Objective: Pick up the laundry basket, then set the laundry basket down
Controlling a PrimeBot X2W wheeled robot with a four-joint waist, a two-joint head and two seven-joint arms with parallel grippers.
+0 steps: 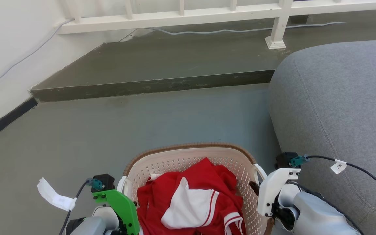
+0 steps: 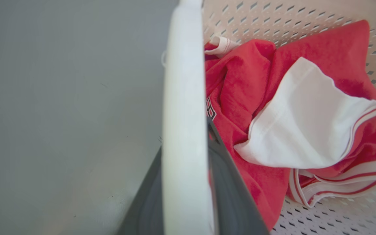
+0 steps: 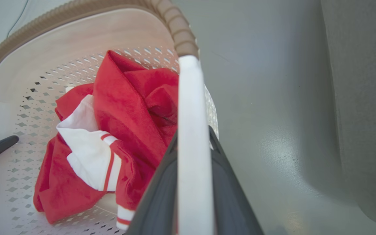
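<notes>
Since the head cam is tipped way down, most of what you get is grey floor [image 1: 126,130], with a big grey sofa [image 1: 338,107] taking up the right side and a raised dark step [image 1: 162,65] further back. The basket [image 1: 191,145] is at the bottom middle of that view, near the sofa's left edge and right between the two arms, with a brown rim on top and holes all over the walls. Honestly can't tell if it's resting on the floor or hanging just above it, the angle's no good for that. Inside there's a crumpled red shirt [image 1: 188,195] with a white sleeve and striped cuffs. The left gripper [image 2: 184,153] is clamped onto the left handle [image 2: 183,81], one dark finger on each side of the white bar, no gap. Same deal with the right gripper [image 3: 193,137] on the right handle [image 3: 189,98], pinched tight, outer finger on the sofa side.
</notes>
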